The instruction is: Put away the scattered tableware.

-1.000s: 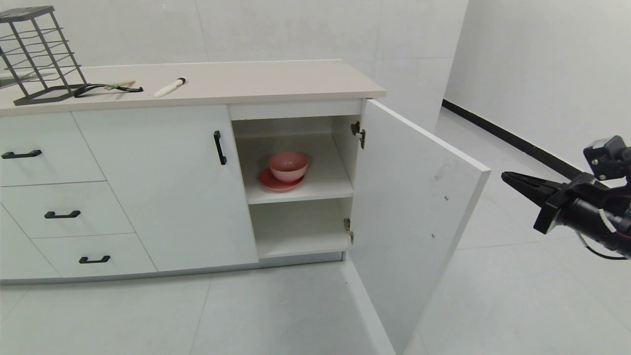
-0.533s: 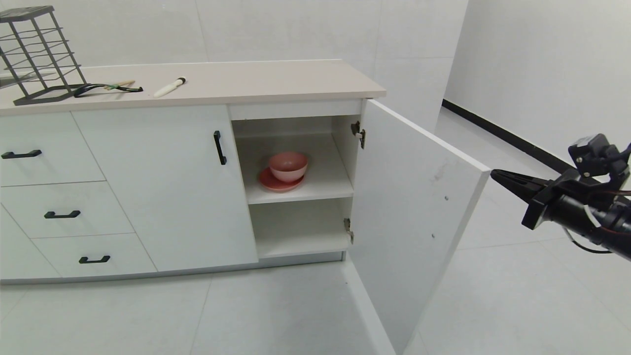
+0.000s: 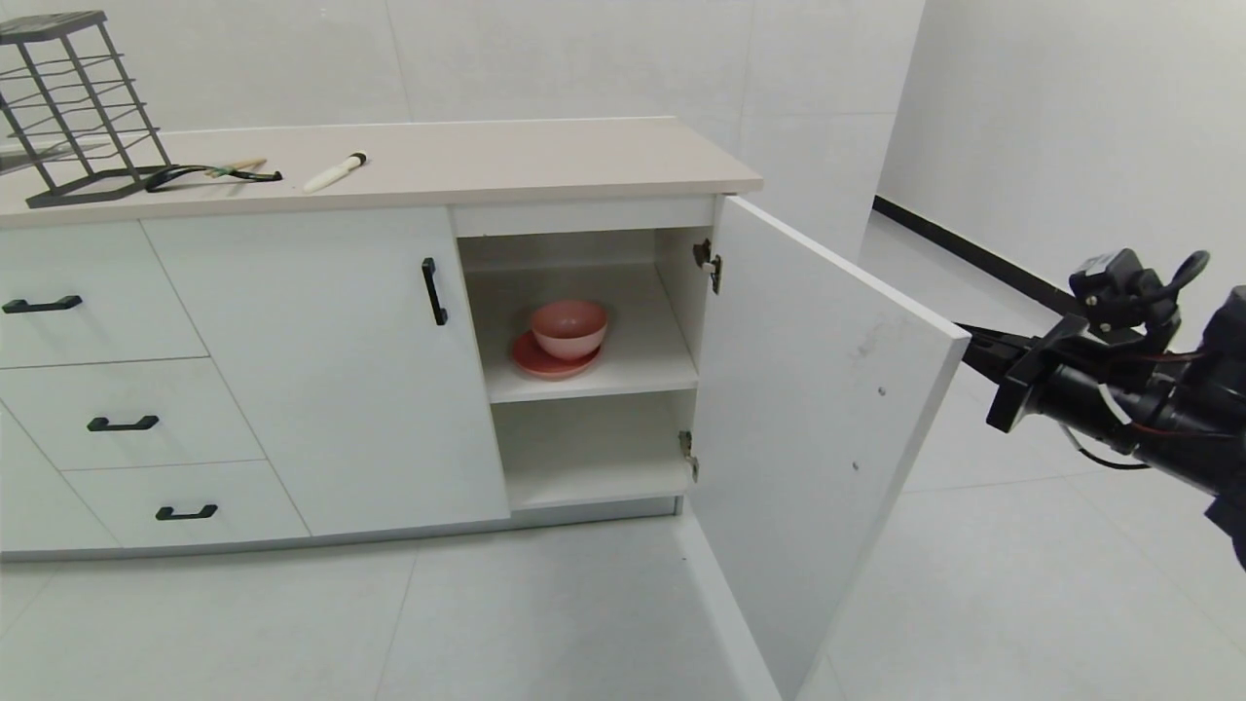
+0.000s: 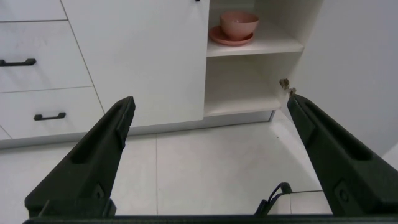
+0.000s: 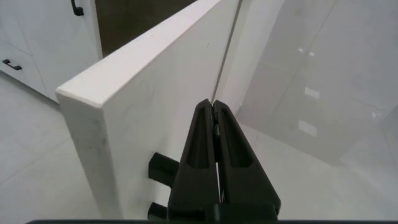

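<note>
Pink bowl [image 3: 569, 328]: It sits open side up on the pink plate, near the middle of the head picture.
Pink plate [image 3: 550, 362]: It lies flat on the top shelf [image 3: 647, 365] inside the cupboard, toward the front of the shelf.
Cupboard [image 3: 292, 370]: It is white and long. It runs from the left edge to the middle of the head picture.
Open door [image 3: 818, 409]: It is swung wide out toward the lower right. We see its inner side.
Shut door [image 3: 321, 321]: It is just left of the open part. It has a black handle by its right edge.
Bottom shelf [image 3: 584, 477]: It is right under the top shelf.
Right gripper [image 3: 976, 344]: It is at the right side of the head picture, just behind the far edge of the open door. Its two black fingers [image 5: 202, 134] are pressed together with nothing between them. The tip is right by the outer side of the door. I cannot tell if it touches.
Door handle [image 5: 163, 168]: It is black, on the outer side of the open door, close to the right gripper.
Left gripper [image 4: 210, 102]: Its fingers are spread wide apart and hold nothing. It hangs over the floor [image 4: 205, 168] and points at the open cupboard, well apart from the bowl and plate.
Counter top [image 3: 545, 156]: It is pale and flat, on top of the cupboard.
Wire rack [image 3: 73, 107]: It is black and stands on the counter in the upper left corner.
Thin long tool [image 3: 229, 172]: It lies on the counter just beside the rack.
White-handled tool [image 3: 334, 172]: It lies on the counter a little right of the thin tool.
Drawers [image 3: 97, 292]: Three of them, with black handles, at the left edge.
</note>
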{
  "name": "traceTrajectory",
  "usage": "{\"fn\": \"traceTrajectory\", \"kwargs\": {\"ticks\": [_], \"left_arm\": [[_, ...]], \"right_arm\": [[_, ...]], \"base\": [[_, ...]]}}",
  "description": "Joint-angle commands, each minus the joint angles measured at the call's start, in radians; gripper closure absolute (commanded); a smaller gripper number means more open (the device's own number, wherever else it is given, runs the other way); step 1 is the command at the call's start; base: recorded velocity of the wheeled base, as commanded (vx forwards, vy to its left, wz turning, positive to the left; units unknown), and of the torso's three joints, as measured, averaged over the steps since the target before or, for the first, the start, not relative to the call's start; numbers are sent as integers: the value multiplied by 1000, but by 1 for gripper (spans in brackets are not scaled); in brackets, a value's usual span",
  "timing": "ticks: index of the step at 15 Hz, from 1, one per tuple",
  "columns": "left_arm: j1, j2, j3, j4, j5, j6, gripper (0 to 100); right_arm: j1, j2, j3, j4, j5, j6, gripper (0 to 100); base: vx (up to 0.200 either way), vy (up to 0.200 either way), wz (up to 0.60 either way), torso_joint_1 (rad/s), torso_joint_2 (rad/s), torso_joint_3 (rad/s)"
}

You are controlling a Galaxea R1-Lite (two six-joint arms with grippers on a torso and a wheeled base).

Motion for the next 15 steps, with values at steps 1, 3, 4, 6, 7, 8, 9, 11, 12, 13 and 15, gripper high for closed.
{"fn": "traceTrajectory", "kwargs": {"ticks": [1,3,4,6,7,8,9,11,12,13,15], "left_arm": [[0,1,0,0,0,0,0],[0,1,0,0,0,0,0],[0,1,0,0,0,0,0],[0,1,0,0,0,0,0],[0,1,0,0,0,0,0],[0,1,0,0,0,0,0],[0,1,0,0,0,0,0],[0,1,0,0,0,0,0],[0,1,0,0,0,0,0],[0,1,0,0,0,0,0],[0,1,0,0,0,-2,0]], "right_arm": [[1,72,-21,-52,6,1,100],[2,105,-17,-97,30,3,100],[2,108,-12,-97,46,0,100],[4,108,-10,-98,46,-2,100],[13,108,-7,-98,46,-2,100],[36,105,6,-98,46,-3,100],[58,102,20,-98,46,-3,100],[102,88,36,-105,44,-2,100],[122,83,40,-105,41,0,100],[140,74,45,-105,40,1,100],[177,65,43,-105,38,4,100]], "base": [[0,0,0,0,0,0],[0,0,0,0,0,0],[0,0,0,0,0,0],[0,0,0,0,0,0],[0,0,0,0,0,0],[0,0,0,0,0,0],[0,0,0,0,0,0],[0,0,0,0,0,0],[0,0,0,0,0,0],[0,0,0,0,0,0],[0,0,0,0,0,0]]}}
